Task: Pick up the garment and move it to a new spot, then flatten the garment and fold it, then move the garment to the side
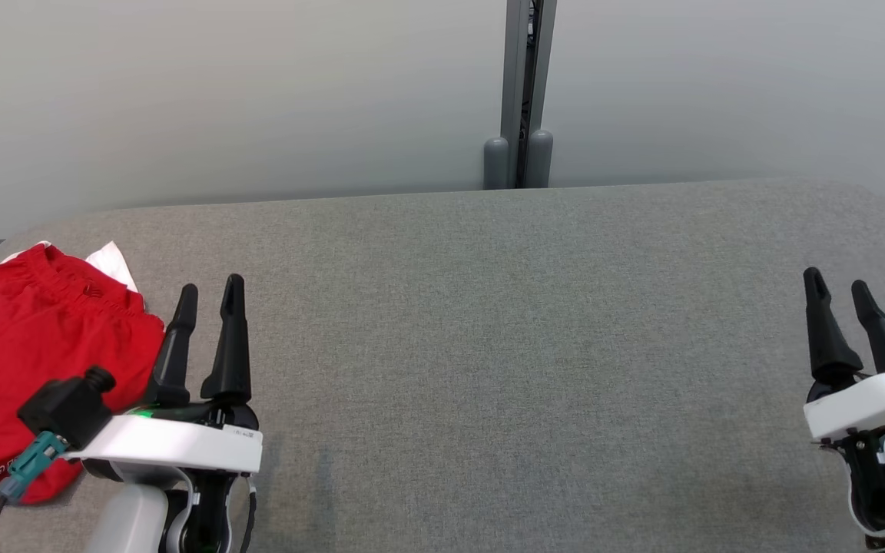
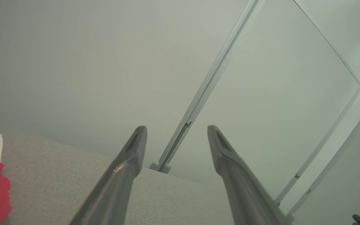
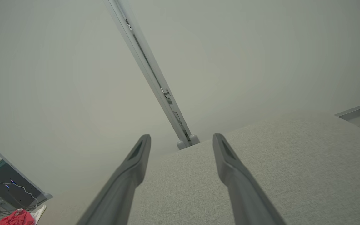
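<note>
Garment (image 1: pixel 20 353) just beside left tool (image 1: pixel 211 286)

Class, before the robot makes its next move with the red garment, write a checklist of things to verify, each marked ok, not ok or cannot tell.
1. Left end effector open, holding nothing: ok.
2. Right end effector open, holding nothing: ok.
3. Red garment wholly in the head view: not ok, cut by the left edge.
4. Bare table surface between the end effectors: ok.
5. White cloth under the garment is a separate piece: cannot tell.
</note>
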